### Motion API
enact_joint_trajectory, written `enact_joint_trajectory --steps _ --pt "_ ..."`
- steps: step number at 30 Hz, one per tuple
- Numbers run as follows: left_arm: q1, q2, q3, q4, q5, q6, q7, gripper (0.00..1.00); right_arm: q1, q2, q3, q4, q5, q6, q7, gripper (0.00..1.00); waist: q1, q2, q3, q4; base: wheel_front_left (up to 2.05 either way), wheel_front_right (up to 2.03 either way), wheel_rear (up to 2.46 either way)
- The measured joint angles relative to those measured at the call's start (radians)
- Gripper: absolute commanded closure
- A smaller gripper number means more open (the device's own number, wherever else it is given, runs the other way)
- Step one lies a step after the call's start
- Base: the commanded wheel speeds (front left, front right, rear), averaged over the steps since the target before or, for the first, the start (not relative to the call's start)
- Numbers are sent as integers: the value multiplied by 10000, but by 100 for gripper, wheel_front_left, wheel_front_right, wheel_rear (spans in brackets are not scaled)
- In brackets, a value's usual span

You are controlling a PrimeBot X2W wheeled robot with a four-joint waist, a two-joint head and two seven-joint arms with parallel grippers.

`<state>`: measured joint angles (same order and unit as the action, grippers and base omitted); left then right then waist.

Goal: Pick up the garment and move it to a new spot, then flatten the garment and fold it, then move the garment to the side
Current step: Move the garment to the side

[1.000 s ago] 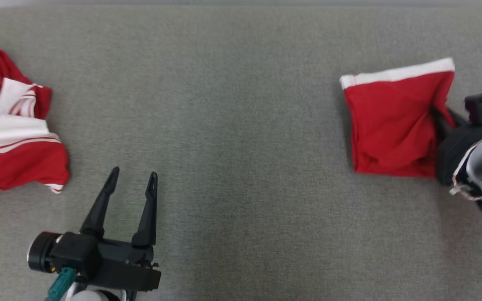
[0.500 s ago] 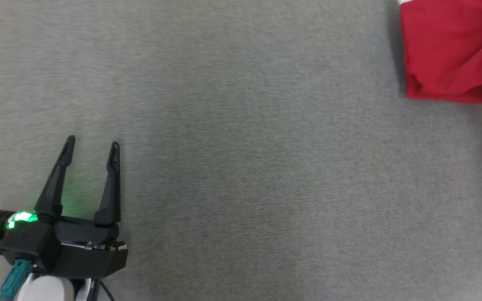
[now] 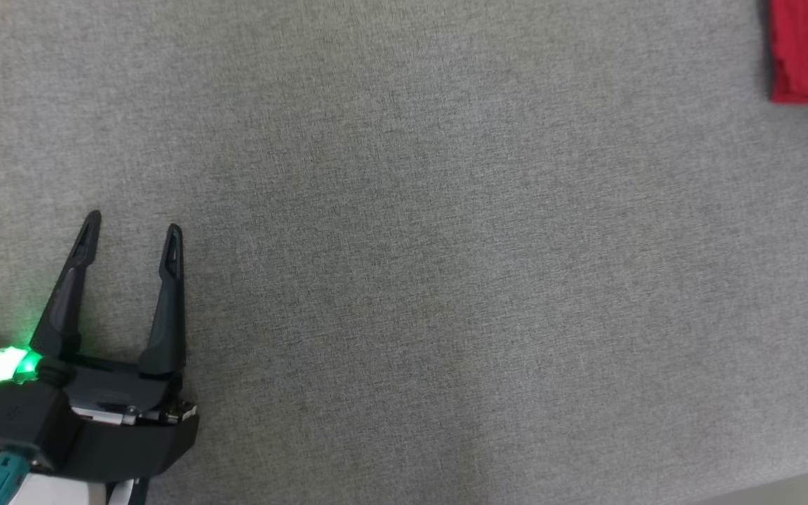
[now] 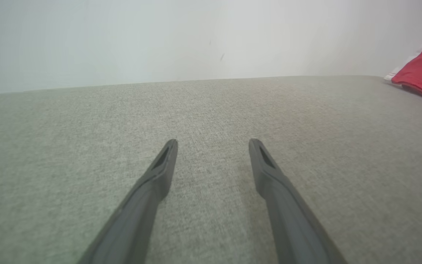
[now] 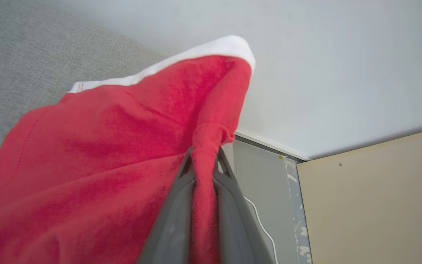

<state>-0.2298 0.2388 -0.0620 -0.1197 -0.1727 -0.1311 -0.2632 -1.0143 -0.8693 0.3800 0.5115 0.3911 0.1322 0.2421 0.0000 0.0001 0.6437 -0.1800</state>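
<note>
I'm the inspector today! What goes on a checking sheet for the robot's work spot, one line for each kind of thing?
Surface: grey cloth-covered top, flat and smooth.
Job's things: red garment with a white band, one fold pinched between fingers.
Clutter: nothing seen.
End effectors: left end effector open and holding nothing, over the top, with a green light lit at its base; right end effector shut on the garment.
Cables: thin white cable running along a grey strip beside the board.
Surroundings: pale wall; beige board.
</note>
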Motion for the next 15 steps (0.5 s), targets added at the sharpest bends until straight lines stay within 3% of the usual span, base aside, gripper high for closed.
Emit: enact_joint_trajectory --steps 11,13,14,15 --pt "-101 -36 -128 -150 2 -6 -8 0 -948 -128 360 1216 -1179 0 31 100 0 0 180 267 0 0 0" --pt "-103 -79 -117 -123 2 -6 -8 0 -1034 -115 339 1465 -1333 0 -61 30 0 0 148 309 0 0 0" --pt "-100 -92 -109 -100 2 -6 -6 0 -1110 -107 297 1572 -1438 0 -134 0 0 0 122 324 0 0 0" --pt "-100 -105 -111 -61 2 -4 -8 0 -1157 -113 272 1641 -1557 0 -221 0 0 0 87 335 0 0 0"
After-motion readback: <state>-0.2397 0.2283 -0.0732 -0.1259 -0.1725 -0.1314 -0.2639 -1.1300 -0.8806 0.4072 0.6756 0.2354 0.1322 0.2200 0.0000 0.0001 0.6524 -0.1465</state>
